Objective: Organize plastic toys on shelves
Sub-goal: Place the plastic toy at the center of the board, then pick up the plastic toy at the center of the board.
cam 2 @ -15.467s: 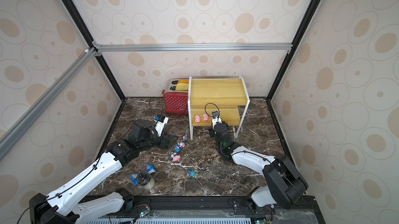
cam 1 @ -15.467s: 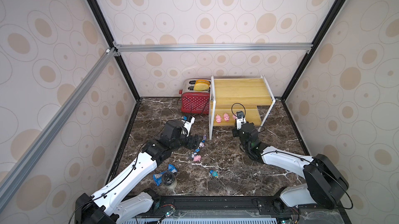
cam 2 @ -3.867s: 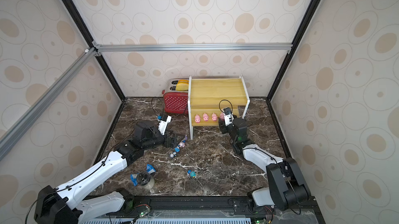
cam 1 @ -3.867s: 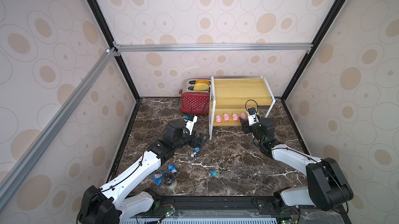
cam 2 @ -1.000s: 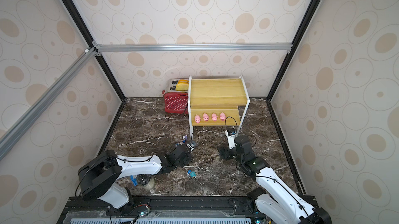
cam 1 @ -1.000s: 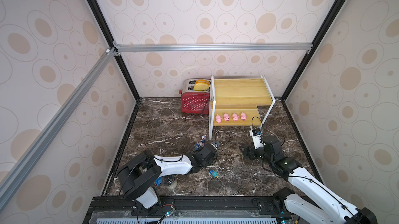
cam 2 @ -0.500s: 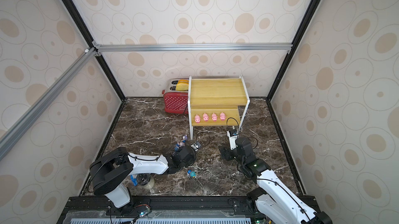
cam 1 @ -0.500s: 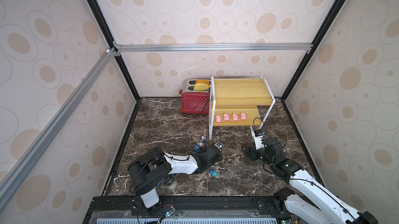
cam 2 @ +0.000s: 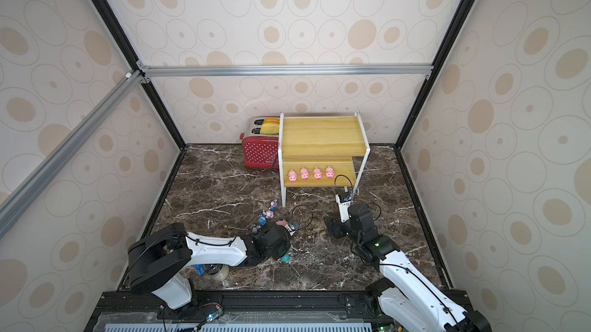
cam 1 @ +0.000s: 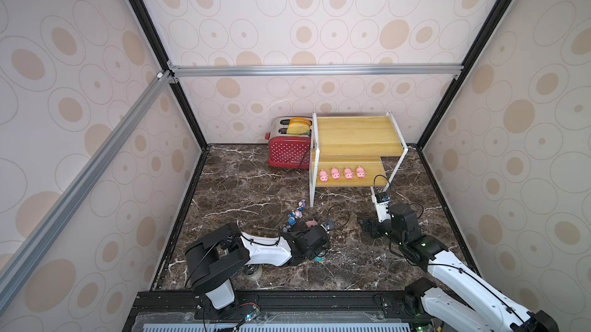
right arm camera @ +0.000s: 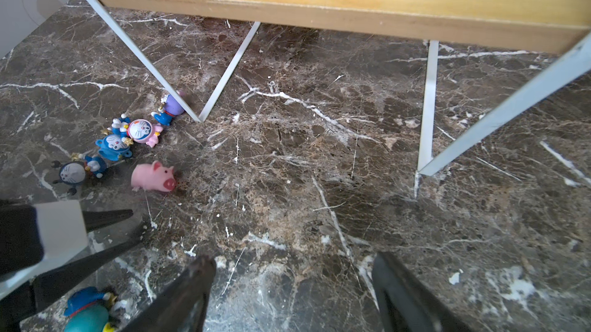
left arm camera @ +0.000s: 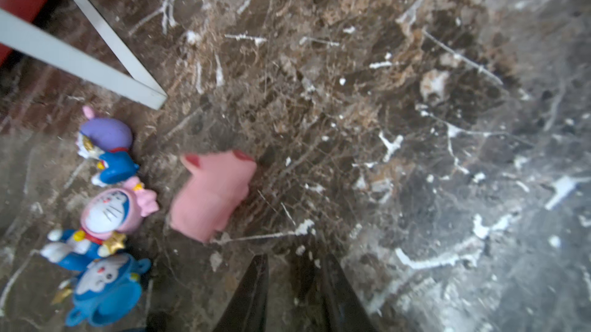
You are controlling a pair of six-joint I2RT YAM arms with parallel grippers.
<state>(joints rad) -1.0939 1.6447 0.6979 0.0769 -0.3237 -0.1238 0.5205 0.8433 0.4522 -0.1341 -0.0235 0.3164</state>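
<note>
Open floor (right arm camera: 287, 170) right of loose pig (right arm camera: 153, 176), figurines (right arm camera: 140, 130) crowding its left, rack leg (cam 1: 312, 192) just beyond

No words I can read here.
I see one tiny line of white writing (cam 1: 289, 161) on the red toaster (cam 1: 287, 151), low on its front at about 6 o'clock, but it is too small for me to read.
</note>
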